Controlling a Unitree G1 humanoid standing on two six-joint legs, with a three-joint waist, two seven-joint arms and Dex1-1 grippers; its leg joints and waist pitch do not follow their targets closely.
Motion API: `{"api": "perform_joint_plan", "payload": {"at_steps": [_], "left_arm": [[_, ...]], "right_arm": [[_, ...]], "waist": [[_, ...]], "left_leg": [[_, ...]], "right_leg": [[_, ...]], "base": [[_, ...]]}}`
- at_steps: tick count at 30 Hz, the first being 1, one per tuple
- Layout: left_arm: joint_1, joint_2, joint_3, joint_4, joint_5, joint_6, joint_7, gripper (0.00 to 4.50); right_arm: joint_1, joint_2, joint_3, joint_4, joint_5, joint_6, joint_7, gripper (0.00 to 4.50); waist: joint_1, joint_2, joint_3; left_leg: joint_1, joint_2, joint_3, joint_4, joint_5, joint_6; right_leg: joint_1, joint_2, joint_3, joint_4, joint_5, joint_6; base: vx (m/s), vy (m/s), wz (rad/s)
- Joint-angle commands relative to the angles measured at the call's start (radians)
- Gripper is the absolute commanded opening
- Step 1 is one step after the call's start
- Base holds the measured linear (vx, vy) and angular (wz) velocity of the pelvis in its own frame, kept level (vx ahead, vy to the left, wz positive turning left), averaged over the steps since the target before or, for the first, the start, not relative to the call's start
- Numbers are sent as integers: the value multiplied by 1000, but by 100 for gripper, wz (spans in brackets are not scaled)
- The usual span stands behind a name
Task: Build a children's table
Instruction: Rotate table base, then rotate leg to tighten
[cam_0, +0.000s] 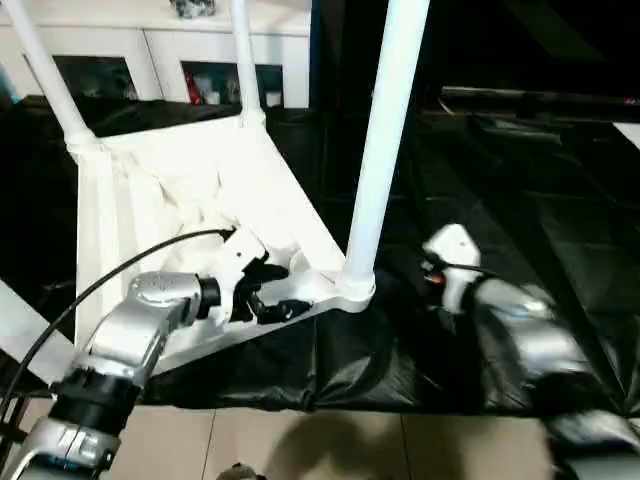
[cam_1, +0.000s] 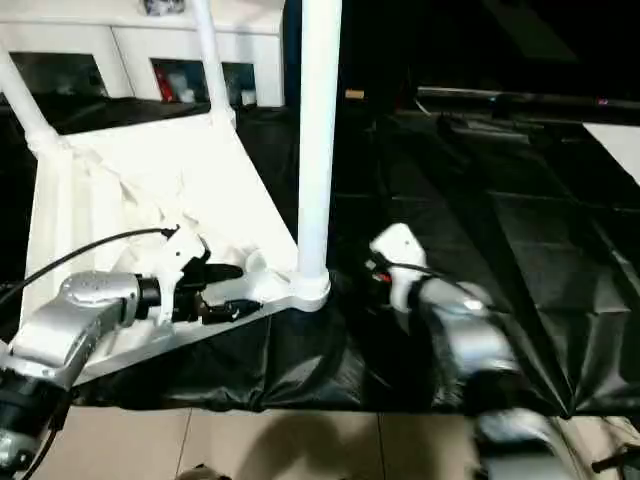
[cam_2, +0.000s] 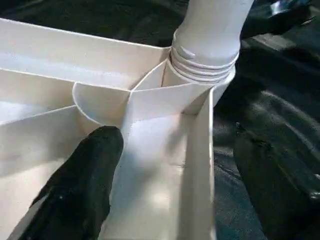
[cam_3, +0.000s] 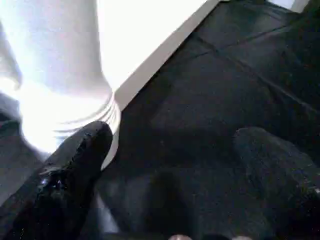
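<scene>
Presently, the tabletop (cam_0: 180, 190) is lying underside up on a black sheet (cam_0: 520, 230), ribs showing, with four legs in view standing in its corner sockets. The left gripper (cam_0: 268, 292) is reaching over the tabletop's near edge; its two black fingers (cam_2: 82, 182) are standing apart, one inside the ribbed compartment just beside the nearest leg (cam_0: 382, 140), the other outside the rim over the sheet, grasping nothing. The socket (cam_2: 202, 75) of that leg is sitting directly ahead of the fingertips. The right gripper (cam_3: 170, 170) is hovering released, jaws wide, with the same leg's base (cam_3: 65, 115) just beside one finger. A white cabinet (cam_0: 200, 60) is standing beyond the tabletop.
</scene>
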Motion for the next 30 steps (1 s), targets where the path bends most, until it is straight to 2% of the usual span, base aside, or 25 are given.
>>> {"api": "perform_joint_plan", "payload": {"at_steps": [1,3,4,5,8,9,12,15,20,22,26,30], "left_arm": [[14,-7,-31,-28,23,28,22,363],[10,-14,-37,-28,30,18,26,353],[8,-17,-38,-29,32,9,26,328],[8,-18,-38,-30,33,7,27,324],[2,-37,-32,-53,22,-43,26,315],[0,-39,-31,-58,20,-44,28,297],[-3,-32,-38,-56,31,-36,31,286],[5,-9,-72,-38,53,-2,13,259],[12,-12,-71,-38,30,40,-1,217],[11,-7,-80,-27,43,36,1,211],[3,0,-92,-2,61,29,-3,172],[-6,2,-93,15,66,27,-7,136]], "right_arm": [[19,-37,26,-89,20,52,72,450],[25,-52,33,-106,17,63,85,450],[26,-56,35,-110,15,64,87,450],[26,-57,35,-111,14,65,88,450],[30,-66,30,-124,4,74,73,450],[31,-67,29,-129,3,79,71,450],[39,-70,31,-151,6,98,71,450],[56,-72,44,-204,22,140,85,450],[56,-66,46,-212,37,152,103,450],[53,-64,54,-217,42,156,115,450],[46,-60,69,-223,43,158,130,450],[33,-55,80,-216,40,156,138,450]], "waist": [[2,-10,-65],[3,-11,-64],[1,-12,-64],[2,-13,-64],[1,-11,-66],[1,-15,-66],[1,-14,-66],[0,-14,-65],[0,-13,-64],[1,-12,-64],[0,-9,-66],[0,-10,-66]], "left_leg": [[1,27,-13,-65,-178,51],[1,27,-13,-65,-179,54],[1,26,-14,-66,-178,53],[1,26,-14,-65,-178,49],[2,27,-16,-65,-175,44],[2,28,-15,-65,-171,44],[0,27,-14,-64,-163,48],[1,25,-15,-64,-168,49],[2,27,-16,-65,-177,42],[2,27,-16,-65,-181,42],[1,26,-16,-64,-171,43],[2,26,-16,-64,-174,40]], "right_leg": [[54,-68,59,-79,-292,-139],[50,-69,59,-82,-318,-128],[51,-69,58,-84,-324,-126],[51,-71,59,-85,-327,-127],[52,-70,58,-84,-309,-133],[52,-69,58,-81,-291,-139],[53,-69,58,-79,-274,-144],[53,-67,58,-81,-289,-127],[52,-69,58,-82,-301,-136],[52,-69,58,-83,-298,-138],[54,-68,58,-79,-267,-145],[54,-69,58,-80,-274,-146]], "base": [[0,0,0],[0,0,0],[0,0,0],[0,0,0],[0,0,0],[0,0,0],[0,0,0],[0,0,0],[0,0,0],[0,0,0],[0,0,0],[0,0,0]]}}
